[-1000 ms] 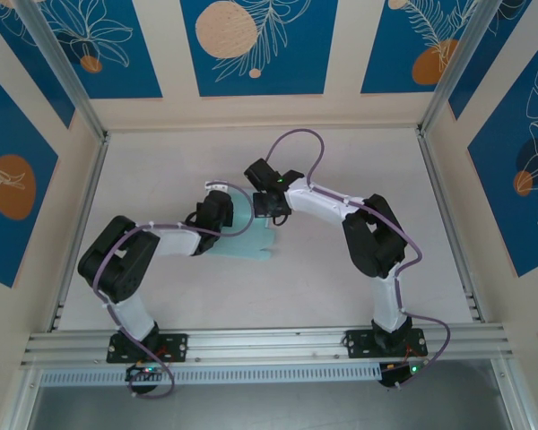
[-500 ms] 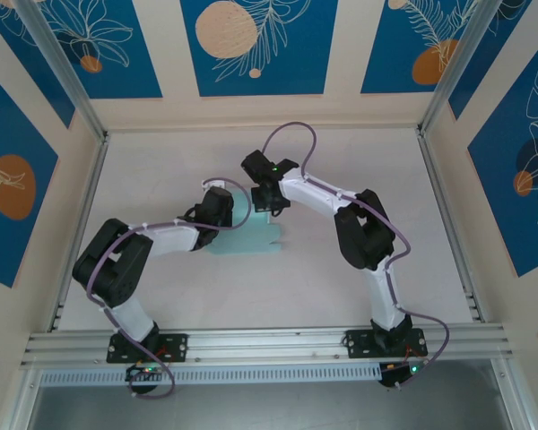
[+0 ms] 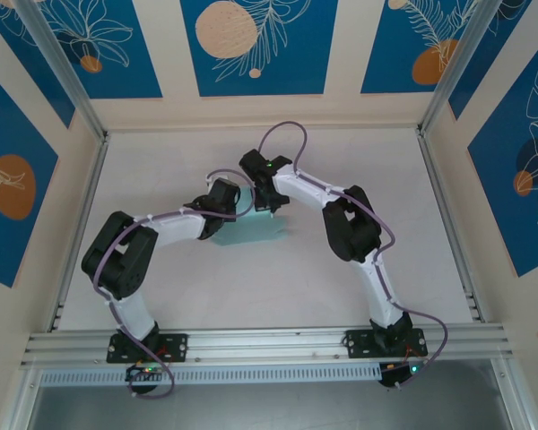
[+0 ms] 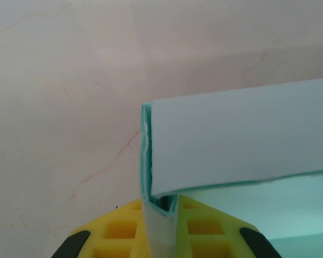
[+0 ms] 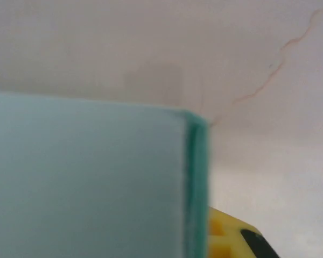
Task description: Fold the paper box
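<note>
Pale-blue paper box (image 3: pixel 251 231) sits pinched in left tool (image 4: pixel 160 208); right tool (image 3: pixel 272 209) beside it, grip unclear.

Right gripper (image 3: pixel 271 210) still sits on the paper box's far edge. Left gripper (image 3: pixel 231 204) crept closer to it. The box's side tabs still show.

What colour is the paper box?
The paper box is pale blue-green, clearest in the left wrist view.
</note>
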Controlling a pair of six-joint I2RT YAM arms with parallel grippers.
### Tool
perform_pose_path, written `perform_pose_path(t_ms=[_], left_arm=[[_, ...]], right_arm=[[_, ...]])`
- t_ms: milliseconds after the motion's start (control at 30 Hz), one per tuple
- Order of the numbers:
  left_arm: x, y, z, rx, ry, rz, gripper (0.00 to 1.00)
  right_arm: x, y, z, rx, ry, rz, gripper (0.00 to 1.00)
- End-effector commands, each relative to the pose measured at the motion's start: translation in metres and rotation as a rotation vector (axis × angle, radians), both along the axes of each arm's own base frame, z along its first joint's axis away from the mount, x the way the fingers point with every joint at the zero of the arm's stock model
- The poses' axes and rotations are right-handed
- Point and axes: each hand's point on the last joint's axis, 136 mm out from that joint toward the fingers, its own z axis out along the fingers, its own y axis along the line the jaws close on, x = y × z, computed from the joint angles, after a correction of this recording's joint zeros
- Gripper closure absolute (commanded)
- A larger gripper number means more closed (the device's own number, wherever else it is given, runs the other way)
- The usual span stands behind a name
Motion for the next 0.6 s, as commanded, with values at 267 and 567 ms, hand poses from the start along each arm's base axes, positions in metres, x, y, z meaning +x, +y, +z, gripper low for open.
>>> perform_pose_path(t_ms=[267, 567], left_arm=[[-0.004, 0.038, -0.014, 0.121, 0.048, 0.197, 1.00], [0.003, 0.042, -0.009, 0.132, 0.055, 0.249, 0.99]], right_arm=[[-0.014, -0.049, -0.016, -0.338, 0.038, -0.017, 1.00], [-0.023, -0.047, -0.020, -0.332, 0.098, -0.019, 1.00]])
